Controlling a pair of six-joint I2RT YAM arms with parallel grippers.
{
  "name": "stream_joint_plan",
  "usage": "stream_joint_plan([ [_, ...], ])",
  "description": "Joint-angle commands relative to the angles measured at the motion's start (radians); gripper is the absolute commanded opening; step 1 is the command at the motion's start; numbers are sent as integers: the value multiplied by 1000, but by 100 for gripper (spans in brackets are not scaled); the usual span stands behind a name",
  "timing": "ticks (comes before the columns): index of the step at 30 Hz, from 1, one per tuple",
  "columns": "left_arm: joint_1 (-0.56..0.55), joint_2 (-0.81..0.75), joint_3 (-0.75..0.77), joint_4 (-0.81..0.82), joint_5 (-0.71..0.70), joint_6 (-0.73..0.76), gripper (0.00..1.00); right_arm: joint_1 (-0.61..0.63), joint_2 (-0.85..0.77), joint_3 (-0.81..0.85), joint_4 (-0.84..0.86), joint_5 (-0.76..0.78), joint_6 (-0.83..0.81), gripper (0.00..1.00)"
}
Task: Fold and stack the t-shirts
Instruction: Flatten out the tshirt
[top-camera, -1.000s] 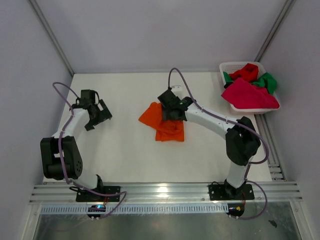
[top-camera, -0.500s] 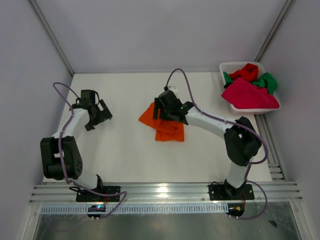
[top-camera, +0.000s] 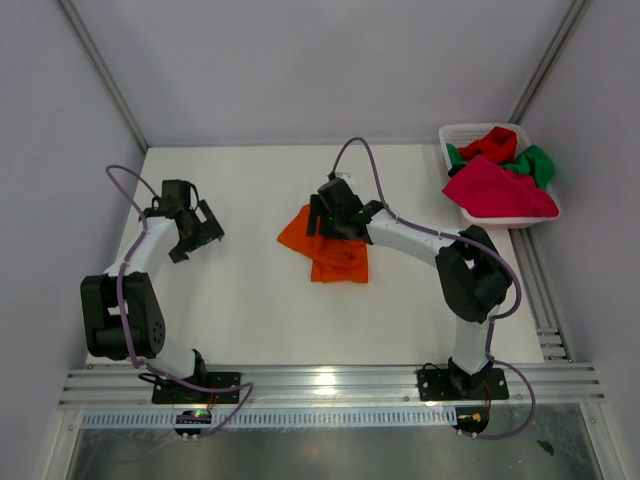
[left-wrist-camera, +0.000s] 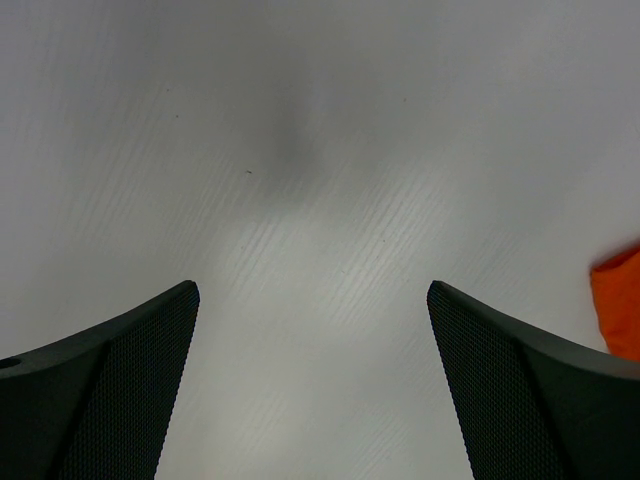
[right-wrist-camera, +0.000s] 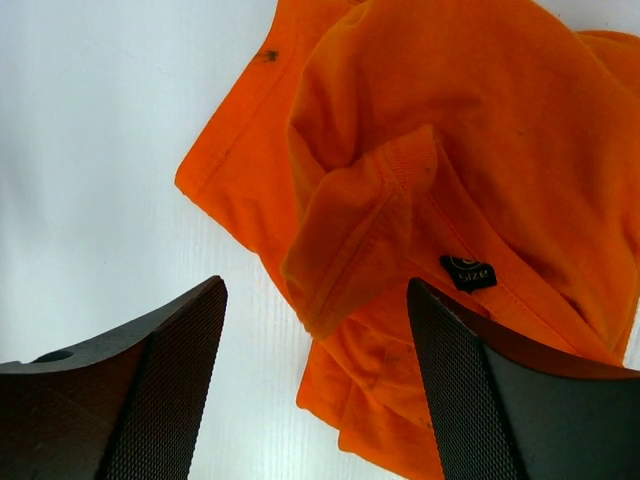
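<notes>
Job: fold + stack the shirts.
Orange shirt (top-camera: 325, 248): on the table (top-camera: 250, 300), about mid, a bit to the R. It is bunched up, with edges flopped over and a small black tag showing. Not a neat fold yet.
R gripper (top-camera: 322, 222): right over the orange shirt. Jaws are wide and nothing is in them. In the wrist view a flopped-over hem sits under the gap btw the jaws.
L gripper (top-camera: 200, 232): off to the L side, well apart from the shirt, over bare table. Jaws are wide and it holds nothing.
Basket (top-camera: 452, 135): white, at the far R corner.
Pink shirt (top-camera: 495, 190): on top of the basket, hanging over the near rim.
Red shirt (top-camera: 492, 145) + green shirt (top-camera: 535, 162): in the basket behind the pink one, both crumpled.
Done so far: prob. very little. 1 shirt is out of the basket. Can't tell if it is partly folded.
Left to do: finish the orange fold, then take out pink, red + green, fold each, pile them up. No pile yet.
How far: near the start, I think.
</notes>
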Motion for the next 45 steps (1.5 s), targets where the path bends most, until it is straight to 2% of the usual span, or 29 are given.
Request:
stream_joint_plan([
  [1,5,-13,24,-13,-16,3,99,-8,25,56,38,-5,-11,77],
  [4,3,-12,24,-13,-19,3,99,-11,46,70,46,-16,-20,74],
  [7,5,-10,26,-13,-21,3,99,-15,64,105,38,-34,-38,53],
  [8,5,-10,26,-13,-21,3,99,-17,74,111,32,-37,-45,41],
  [11,5,-10,27,-13,-19,3,99,-24,78,124,29,-37,-58,24],
  [14,5,-7,27,-13,-19,3,99,-35,72,143,16,-15,-75,17],
  [15,5,-9,27,-13,-18,3,99,-40,66,151,6,-5,-89,11],
  [22,5,-12,26,-11,-7,0,99,-103,-75,261,-72,146,-164,4],
  [27,5,-10,26,-7,4,-1,99,-159,-202,387,-129,251,-236,4],
  [33,5,5,29,3,27,-10,99,-175,-239,751,-257,303,-385,4],
  [34,5,8,32,4,31,-15,99,-175,-233,851,-280,285,-394,4],
  [37,3,11,38,9,38,-24,99,-176,-210,993,-362,227,-388,4],
  [40,3,17,44,15,45,-33,99,-176,-196,1026,-408,71,-326,4],
  [45,3,31,44,18,53,-36,99,-140,-112,1055,-400,-452,-249,4],
])
